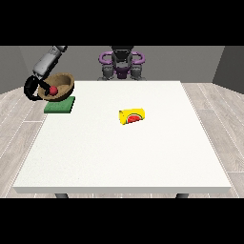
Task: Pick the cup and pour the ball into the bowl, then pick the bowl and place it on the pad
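Bowl (61,86) with ball (53,89) tilted above pad (60,105), cup (132,116) lying mid-table

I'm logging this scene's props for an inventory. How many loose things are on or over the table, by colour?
Brown: 1, the bowl
Red: 1, the ball inside the bowl
Green: 1, the pad
Yellow: 1, the cup, lying on its side
Total: 4

Toppled cup (132,116) alone mid-table (119,157)
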Robot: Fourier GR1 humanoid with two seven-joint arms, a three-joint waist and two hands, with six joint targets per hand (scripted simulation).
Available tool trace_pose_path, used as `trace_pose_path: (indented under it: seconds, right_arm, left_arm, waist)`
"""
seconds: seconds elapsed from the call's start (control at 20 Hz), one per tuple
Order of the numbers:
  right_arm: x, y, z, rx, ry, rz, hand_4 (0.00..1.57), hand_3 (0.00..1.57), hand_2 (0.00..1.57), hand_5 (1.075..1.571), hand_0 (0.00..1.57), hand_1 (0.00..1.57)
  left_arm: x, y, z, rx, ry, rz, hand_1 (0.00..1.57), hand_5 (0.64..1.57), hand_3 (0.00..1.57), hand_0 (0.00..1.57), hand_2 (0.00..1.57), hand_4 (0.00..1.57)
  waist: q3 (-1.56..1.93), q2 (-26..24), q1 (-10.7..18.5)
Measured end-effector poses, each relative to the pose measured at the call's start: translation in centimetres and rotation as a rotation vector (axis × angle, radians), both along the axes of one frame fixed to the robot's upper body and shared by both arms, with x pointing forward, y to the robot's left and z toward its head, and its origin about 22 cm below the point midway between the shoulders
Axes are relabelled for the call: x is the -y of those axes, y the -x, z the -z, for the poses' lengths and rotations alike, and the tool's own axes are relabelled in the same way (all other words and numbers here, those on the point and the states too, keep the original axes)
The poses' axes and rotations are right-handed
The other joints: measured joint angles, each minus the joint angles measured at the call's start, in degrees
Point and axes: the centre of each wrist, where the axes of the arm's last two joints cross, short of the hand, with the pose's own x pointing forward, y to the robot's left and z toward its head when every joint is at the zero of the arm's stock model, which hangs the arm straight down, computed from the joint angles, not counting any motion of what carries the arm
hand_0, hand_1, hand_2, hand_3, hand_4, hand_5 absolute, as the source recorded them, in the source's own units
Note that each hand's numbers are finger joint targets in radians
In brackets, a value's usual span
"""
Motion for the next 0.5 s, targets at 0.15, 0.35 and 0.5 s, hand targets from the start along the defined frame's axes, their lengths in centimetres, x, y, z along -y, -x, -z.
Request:
trace_pose_path:
  seconds: [0.15,0.35,0.5]
  right_arm:
    - [0.2,0.6,2.0,-0.008,-0.039,0.012,1.06,1.26,1.57,1.569,1.57,1.57]
    - [1.1,1.3,2.7,-0.031,-0.121,0.066,0.0,1.28,1.52,1.567,1.53,1.53]
    - [2.9,1.9,0.9,0.011,-0.128,0.165,0.0,1.1,0.8,1.54,0.85,0.85]
  left_arm:
    - [0.0,0.5,-0.5,0.012,-0.004,0.001,0.0,1.528,0.0,0.0,0.0,0.0]
    - [-0.4,1.1,-1.1,0.027,0.003,-0.016,0.0,1.518,0.0,0.0,0.0,0.0]
    - [-0.4,1.9,-2.4,0.063,-0.002,-0.013,0.0,1.516,0.0,0.0,0.0,0.0]
  waist:
    - [0.04,0.4,0.2]
    - [0.06,1.3,-0.1]
    - [0.09,3.0,0.5]
